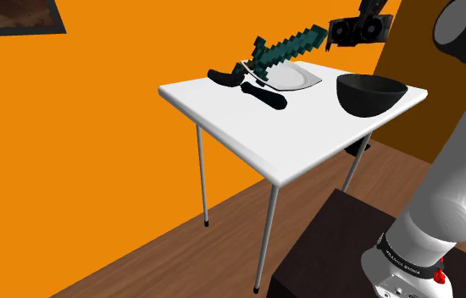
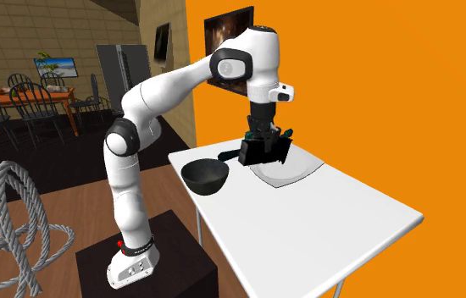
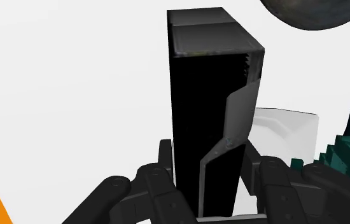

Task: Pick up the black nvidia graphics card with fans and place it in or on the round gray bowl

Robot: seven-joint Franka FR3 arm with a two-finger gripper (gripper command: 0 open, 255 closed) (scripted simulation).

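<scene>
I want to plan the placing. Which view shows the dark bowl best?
The shoulder view: the bowl stands whole and large on the table. The second exterior view shows the bowl whole but smaller; the wrist view, just a part of the bowl.

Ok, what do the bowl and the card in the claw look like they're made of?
The bowl is near-black and smooth with a faint sheen: glazed ceramic or plastic, unclear. The graphics card has a black casing with a matte grey panel, likely plastic or metal.

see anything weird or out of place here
A blocky teal sword lies on the table, and a giant rope coil sits on the floor; both look odd in a house. Nothing looks spilled.
</scene>
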